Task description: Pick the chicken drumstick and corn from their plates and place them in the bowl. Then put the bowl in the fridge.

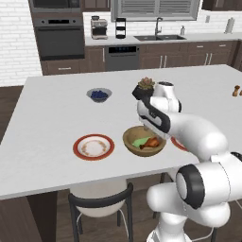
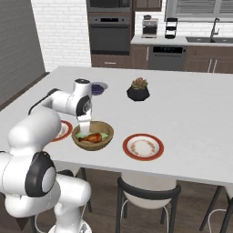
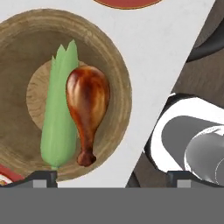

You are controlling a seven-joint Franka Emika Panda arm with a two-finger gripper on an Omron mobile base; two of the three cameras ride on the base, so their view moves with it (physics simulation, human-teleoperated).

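A white table (image 1: 47, 123) fills the middle of a kitchen, and my white arm reaches over its near edge. My jaws (image 3: 111, 177) hang released, spread wide and holding nothing, just above the wooden bowl (image 1: 130, 142). In the hand view, one dark finger tip (image 3: 41, 177) sits over the bowl's edge and the other beyond the table's rim.

The bowl stands near the front edge of the table. Inside it lie both foods side by side and touching: the pale green corn (image 3: 59, 127), and the glossy brown chicken drumstick (image 3: 87, 103), its plump end toward the bowl's middle and its bone end toward the rim.

Two white plates with red-orange rims flank the bowl, holding no food. One plate (image 1: 93, 147) lies clear of the bowl on its left in the left base view. The other plate (image 2: 61, 130) is partly hidden behind my arm, on the bowl's right in that view.

Farther back on the table stand a small grey bowl of blueberries (image 1: 99, 94) and a black plant pot (image 2: 138, 92), well apart from the wooden bowl. A dark chair (image 1: 100, 204) is tucked under the table's front edge.
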